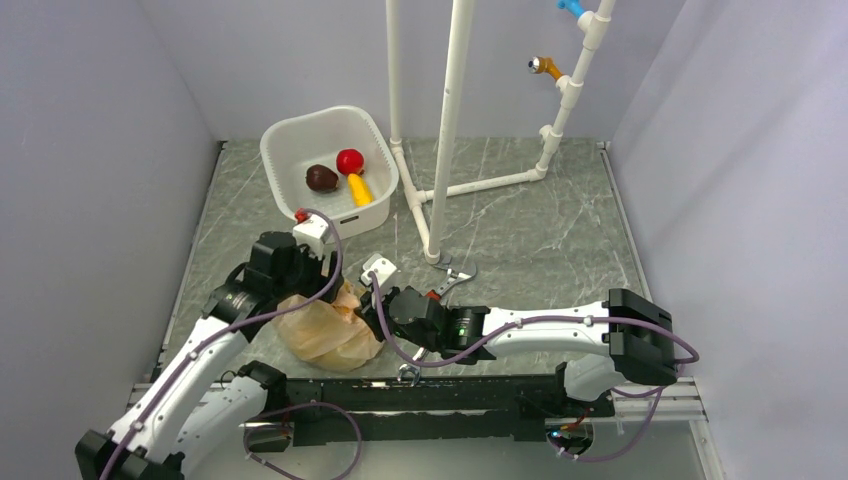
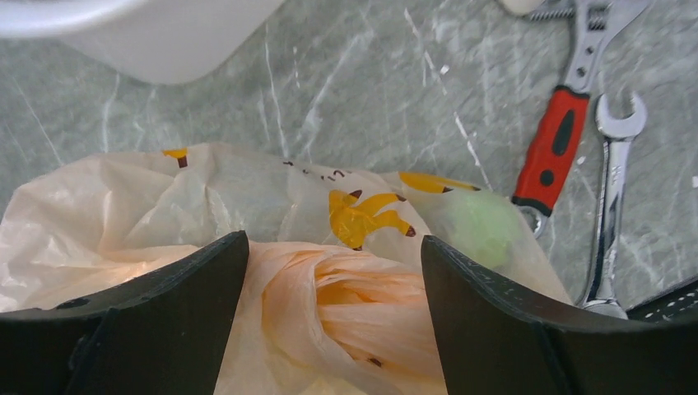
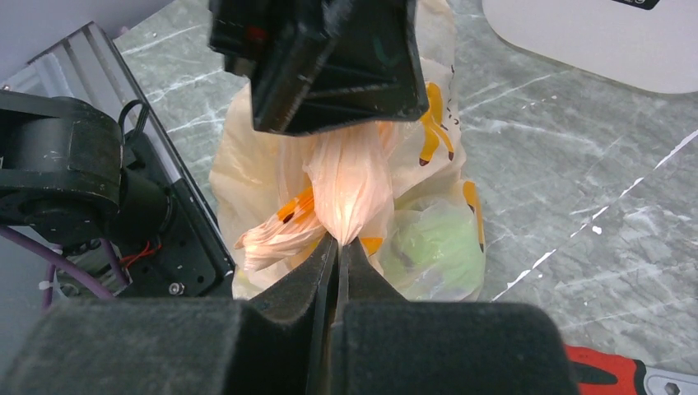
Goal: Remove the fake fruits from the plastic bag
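The plastic bag, beige-peach with yellow banana prints, lies crumpled on the table between my arms. A bright green ball shows through its thin skin, also in the left wrist view. My right gripper is shut on the bag's twisted neck. My left gripper is open, its fingers straddling that same twisted part from above. It hangs over the bag in the right wrist view. Other fruits inside the bag are hidden.
A white tub at the back left holds a maroon-brown fruit, a shiny red ball and a yellow piece. A red-handled wrench and a silver spanner lie right of the bag. A white pipe frame stands behind.
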Available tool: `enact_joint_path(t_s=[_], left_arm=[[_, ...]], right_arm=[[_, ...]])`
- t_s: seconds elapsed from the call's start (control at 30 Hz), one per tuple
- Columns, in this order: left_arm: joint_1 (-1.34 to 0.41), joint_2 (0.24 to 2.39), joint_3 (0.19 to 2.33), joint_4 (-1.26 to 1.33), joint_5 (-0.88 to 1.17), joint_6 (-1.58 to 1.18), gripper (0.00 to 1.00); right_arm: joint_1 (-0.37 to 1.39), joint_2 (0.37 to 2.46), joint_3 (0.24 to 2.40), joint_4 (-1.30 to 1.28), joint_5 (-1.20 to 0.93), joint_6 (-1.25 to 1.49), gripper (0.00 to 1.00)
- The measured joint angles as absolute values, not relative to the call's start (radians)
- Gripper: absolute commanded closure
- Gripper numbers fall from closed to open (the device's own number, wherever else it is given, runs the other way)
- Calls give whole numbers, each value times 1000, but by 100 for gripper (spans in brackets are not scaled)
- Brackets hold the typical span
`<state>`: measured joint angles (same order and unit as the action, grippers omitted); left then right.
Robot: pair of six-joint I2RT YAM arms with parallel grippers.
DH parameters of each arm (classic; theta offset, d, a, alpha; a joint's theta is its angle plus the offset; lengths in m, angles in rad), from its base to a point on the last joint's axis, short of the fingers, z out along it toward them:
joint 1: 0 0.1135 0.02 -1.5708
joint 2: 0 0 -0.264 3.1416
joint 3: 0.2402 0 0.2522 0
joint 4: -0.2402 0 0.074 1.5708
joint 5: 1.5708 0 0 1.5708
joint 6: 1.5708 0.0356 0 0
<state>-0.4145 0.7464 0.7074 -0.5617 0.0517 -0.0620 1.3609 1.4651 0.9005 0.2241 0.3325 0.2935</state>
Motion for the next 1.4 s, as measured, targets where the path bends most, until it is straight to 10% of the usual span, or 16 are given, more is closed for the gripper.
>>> enact_joint_path(t_s=[0.13, 0.3, 0.43, 0.87, 1.1, 1.4], left_arm=[[-414, 813, 707, -580, 44, -62, 23], [-414, 800, 708, -588, 49, -58, 89], [-414, 798, 727, -611, 11, -46, 99], [-414, 315, 690, -534, -164, -69, 100], [-414, 297, 672, -523, -162, -67, 100], [-414, 303, 671, -520, -139, -66, 100]], right_arm=[[1361, 1464, 900, 224, 332, 287, 100], [1361, 1464, 900, 222, 335, 286, 100], [1361, 1455, 900, 221, 346, 284, 100], [1360, 1357, 706, 328, 353, 346, 99], [1359, 1371, 750, 236, 332, 368, 42], [1349, 1460, 1111, -71, 422, 321, 29]])
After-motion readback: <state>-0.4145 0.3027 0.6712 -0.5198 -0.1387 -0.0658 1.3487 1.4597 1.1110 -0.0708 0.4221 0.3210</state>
